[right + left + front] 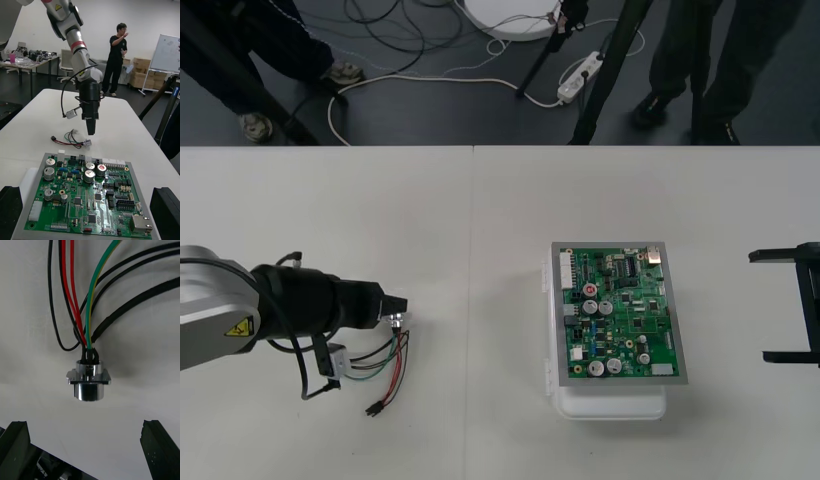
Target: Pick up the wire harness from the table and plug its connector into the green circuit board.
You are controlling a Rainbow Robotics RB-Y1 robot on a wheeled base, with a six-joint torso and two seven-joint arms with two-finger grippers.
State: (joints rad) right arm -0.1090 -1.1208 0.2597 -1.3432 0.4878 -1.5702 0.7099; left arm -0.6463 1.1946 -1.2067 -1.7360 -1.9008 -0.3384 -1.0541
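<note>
No readable text. Only sign: yellow warning-triangle sticker [238, 327] on silver link of left arm [205, 300]. Print on green circuit board [620, 320] too small to read.

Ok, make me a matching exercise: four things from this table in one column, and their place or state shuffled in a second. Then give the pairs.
Things:
1. left tool
2. right tool
3. green circuit board
4. black plug

Places or states:
A. resting on a white base
B. open, waiting at the right edge of the table
C. open, poised at the metal socket
D. lying on the table at the far end of the wires

Pairs: 1-C, 2-B, 3-A, 4-D.
</note>
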